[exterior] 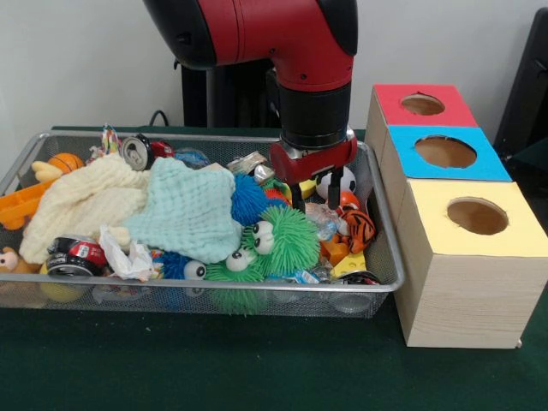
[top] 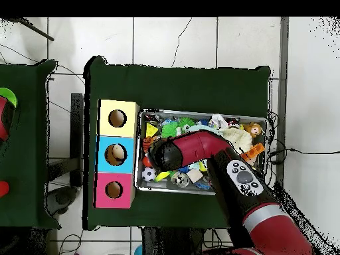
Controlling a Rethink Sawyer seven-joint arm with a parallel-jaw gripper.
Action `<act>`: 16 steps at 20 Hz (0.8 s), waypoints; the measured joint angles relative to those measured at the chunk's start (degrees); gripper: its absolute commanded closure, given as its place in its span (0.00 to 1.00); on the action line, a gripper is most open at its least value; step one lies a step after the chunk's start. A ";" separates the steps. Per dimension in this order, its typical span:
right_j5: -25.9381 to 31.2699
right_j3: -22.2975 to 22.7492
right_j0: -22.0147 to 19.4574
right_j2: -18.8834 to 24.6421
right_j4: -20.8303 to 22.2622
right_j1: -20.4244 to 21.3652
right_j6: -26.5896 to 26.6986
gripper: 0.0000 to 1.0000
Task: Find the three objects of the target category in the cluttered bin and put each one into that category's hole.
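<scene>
You see the red and black end effector [exterior: 312,195] hanging over the right end of the wire mesh bin [exterior: 384,257], its two dark fingers parted and empty, just above some crumpled clear plastic, beside a black-and-white ball [exterior: 343,181] and an orange striped tiger toy [exterior: 360,229]. The wooden sorting box with red, blue and yellow tops [exterior: 462,257] stands beside the bin on the green counter [exterior: 257,368]. In the overhead view, something pale may already lie in the blue-topped hole [top: 116,154]; otherwise sorting remains. You can read no writing anywhere.
</scene>
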State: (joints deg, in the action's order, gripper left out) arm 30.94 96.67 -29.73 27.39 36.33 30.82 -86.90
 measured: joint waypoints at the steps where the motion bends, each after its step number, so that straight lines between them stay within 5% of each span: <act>1: -0.36 0.00 0.00 0.00 0.31 0.01 -0.01 0.00; 16: -3.80 0.02 0.01 0.01 1.88 0.00 -0.01 0.00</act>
State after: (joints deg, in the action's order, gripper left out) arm 27.14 96.69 -29.72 27.40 38.21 30.82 -86.91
